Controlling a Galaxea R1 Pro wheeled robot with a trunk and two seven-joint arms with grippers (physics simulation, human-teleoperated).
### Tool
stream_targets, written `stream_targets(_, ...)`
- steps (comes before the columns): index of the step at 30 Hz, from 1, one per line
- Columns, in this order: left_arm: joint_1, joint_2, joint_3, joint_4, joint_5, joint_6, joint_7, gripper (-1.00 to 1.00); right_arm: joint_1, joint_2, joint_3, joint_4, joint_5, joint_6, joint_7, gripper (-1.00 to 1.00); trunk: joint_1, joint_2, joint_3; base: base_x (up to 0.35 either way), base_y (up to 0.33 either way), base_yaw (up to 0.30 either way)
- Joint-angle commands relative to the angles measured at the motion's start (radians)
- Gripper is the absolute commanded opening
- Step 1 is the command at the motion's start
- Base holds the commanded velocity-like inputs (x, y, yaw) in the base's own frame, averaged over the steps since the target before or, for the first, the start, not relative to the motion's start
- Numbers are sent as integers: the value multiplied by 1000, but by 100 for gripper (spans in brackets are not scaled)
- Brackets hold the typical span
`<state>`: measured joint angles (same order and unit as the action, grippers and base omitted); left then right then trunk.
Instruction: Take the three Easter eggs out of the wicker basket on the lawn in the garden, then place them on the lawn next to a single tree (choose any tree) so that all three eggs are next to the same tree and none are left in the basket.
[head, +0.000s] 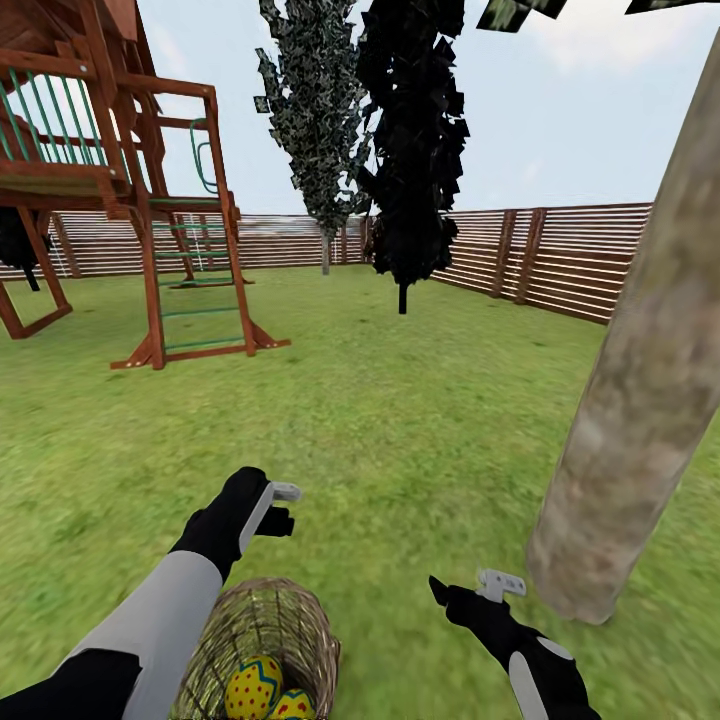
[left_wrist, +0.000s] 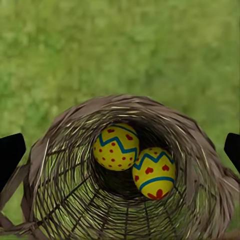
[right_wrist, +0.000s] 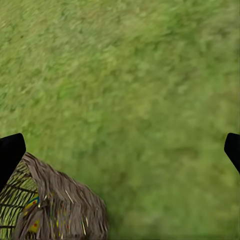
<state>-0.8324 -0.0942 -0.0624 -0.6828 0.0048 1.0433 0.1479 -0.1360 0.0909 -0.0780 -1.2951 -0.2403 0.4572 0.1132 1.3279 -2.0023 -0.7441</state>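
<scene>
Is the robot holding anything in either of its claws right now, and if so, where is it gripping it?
Nothing is held. The left gripper hangs open above the wicker basket; the right gripper is open over the lawn.

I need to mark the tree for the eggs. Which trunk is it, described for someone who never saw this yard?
In the head view, follow the fence to the right side of the lawn. The tree is the thick, leaning grey-beige trunk nearest the basket, unlike the thin black tree farther back.
</scene>
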Motion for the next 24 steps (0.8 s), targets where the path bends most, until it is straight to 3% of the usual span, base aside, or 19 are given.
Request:
stream_targets(1,-1,1,-2,0,1,4,4,100,-1,1,-3,-1,-3,6,5,100,4,-8,-4,0,0,0)
stream_targets(7,-1,15,-1,0,1,4,7,100,-1,1,-3,-1,-3,6,5,100,27,-50,-23,0,0,0)
stream_targets(11,-1,26,42,-1,0,4,14,100,-1,1,-3,-1,-3,6,5,100,42,-78,-36,0,0,0)
stream_targets(12,-1,28,70,-1,0,4,27,100,-1,1,-3,-1,-3,6,5,100,46,-85,-39,0,0,0)
stream_targets(15,-1,32,106,-1,0,4,70,100,-1,1,-3,-1,-3,6,5,100,57,-106,-48,0,0,0)
stream_targets(24,-1,34,130,2,1,4,109,100,-1,1,-3,-1,-3,6,5,100,92,-169,-76,0,0,0)
